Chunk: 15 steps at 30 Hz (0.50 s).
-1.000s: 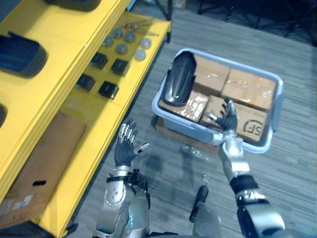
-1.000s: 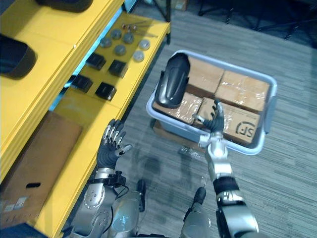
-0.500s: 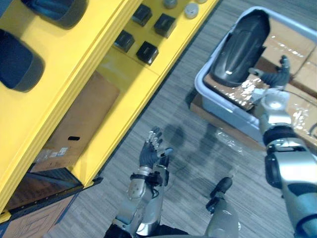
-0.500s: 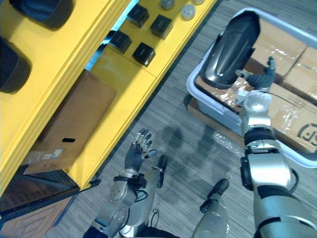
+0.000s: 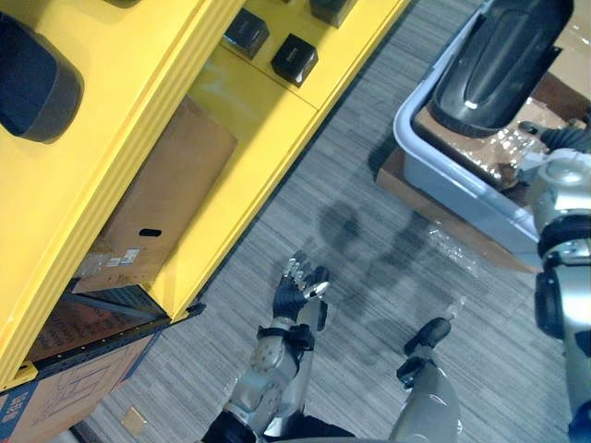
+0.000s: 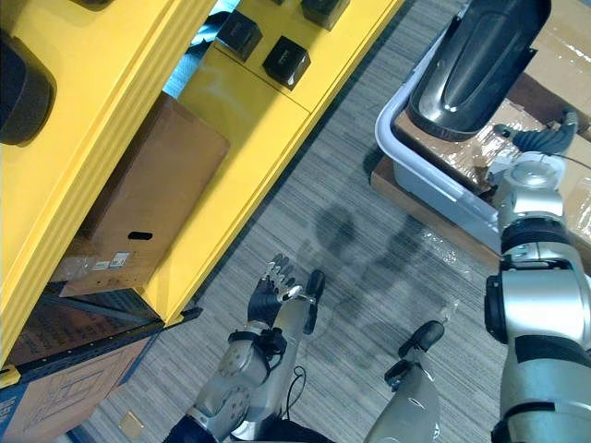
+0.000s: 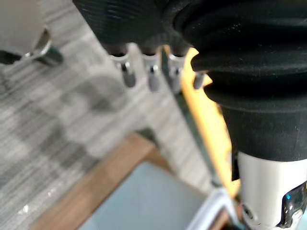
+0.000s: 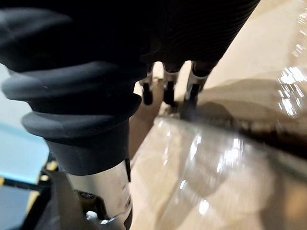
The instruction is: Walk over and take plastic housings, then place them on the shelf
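Note:
A long black plastic housing (image 5: 503,60) leans in a grey-blue bin (image 5: 462,189) at the upper right, on top of wrapped cardboard boxes (image 6: 563,37). My right hand (image 6: 545,140) reaches into the bin just beside the housing's lower end, its straight fingers (image 8: 168,91) over a film-wrapped box; it holds nothing. My left hand (image 5: 297,295) hovers open above the grey floor, low in the middle, with its fingers (image 7: 153,79) spread. The yellow shelf (image 5: 138,83) runs along the left and bears another dark housing (image 5: 37,78).
Small black boxes (image 5: 294,57) sit on the lower yellow shelf board. A cardboard box (image 5: 152,203) lies under the shelf, with more cartons (image 5: 65,406) at the lower left. The bin rests on a brown board (image 5: 406,180). Open carpet lies between shelf and bin.
The whole picture has shifted, so the camera moved; the bin now sits further up and right. My right hand stays by the housing's lower end, and my left hand stays open.

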Tool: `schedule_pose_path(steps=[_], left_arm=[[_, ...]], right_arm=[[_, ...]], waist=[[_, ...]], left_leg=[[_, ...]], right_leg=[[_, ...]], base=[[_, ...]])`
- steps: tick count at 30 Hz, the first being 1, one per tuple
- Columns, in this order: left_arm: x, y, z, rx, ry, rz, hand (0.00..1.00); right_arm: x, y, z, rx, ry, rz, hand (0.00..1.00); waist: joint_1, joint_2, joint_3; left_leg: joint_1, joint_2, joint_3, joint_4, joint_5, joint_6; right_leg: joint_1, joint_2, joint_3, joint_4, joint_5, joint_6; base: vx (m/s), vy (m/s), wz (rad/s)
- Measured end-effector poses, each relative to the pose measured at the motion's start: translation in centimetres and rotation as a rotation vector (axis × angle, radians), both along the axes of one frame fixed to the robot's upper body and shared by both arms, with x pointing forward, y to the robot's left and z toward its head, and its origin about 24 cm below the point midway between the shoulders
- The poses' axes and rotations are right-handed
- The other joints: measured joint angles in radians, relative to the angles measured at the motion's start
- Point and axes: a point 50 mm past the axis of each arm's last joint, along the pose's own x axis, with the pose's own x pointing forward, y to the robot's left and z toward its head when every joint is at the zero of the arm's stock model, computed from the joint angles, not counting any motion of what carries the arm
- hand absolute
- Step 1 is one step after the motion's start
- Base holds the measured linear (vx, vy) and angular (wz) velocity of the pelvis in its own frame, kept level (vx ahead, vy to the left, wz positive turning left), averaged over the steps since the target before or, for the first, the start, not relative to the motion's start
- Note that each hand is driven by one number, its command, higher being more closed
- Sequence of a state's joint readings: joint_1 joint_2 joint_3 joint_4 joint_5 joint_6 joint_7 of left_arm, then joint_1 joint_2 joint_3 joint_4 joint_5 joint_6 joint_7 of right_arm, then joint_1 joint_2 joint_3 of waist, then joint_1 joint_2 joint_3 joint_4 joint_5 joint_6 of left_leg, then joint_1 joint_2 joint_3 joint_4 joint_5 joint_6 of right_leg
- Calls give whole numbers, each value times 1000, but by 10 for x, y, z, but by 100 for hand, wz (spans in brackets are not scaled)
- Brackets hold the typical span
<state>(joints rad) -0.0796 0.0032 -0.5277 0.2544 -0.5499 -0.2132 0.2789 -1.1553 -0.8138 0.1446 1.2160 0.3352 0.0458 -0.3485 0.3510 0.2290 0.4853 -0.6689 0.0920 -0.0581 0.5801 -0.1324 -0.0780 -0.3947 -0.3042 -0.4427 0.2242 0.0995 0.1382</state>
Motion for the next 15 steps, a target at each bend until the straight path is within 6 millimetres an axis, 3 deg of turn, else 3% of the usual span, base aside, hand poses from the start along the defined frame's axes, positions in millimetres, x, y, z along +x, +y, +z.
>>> schedule_pose_path(steps=[6,7,15], left_arm=[[-2,1,-10,24,39,16,0],[-2,2,-10,25,39,21,0],[-2,4,-6,4,0,49,0]], right_arm=[[-14,-20,7,-47,31,-87,100],[-15,-21,7,-45,33,-112,0],[-13,-12,8,-75,-51,-264,0]], waist=[[34,17,-12],[40,17,-12],[69,19,-13]], left_leg=[[-39,12,-11,44,-31,2],[-39,14,-12,45,-33,2],[-28,29,-9,54,-37,-4]], right_leg=[[-11,10,-18,-6,-2,-2],[-8,12,-21,-9,-2,-2],[3,24,-25,-12,0,-1]], base=[[-27,9,-3],[0,0,0],[15,-17,-2]])
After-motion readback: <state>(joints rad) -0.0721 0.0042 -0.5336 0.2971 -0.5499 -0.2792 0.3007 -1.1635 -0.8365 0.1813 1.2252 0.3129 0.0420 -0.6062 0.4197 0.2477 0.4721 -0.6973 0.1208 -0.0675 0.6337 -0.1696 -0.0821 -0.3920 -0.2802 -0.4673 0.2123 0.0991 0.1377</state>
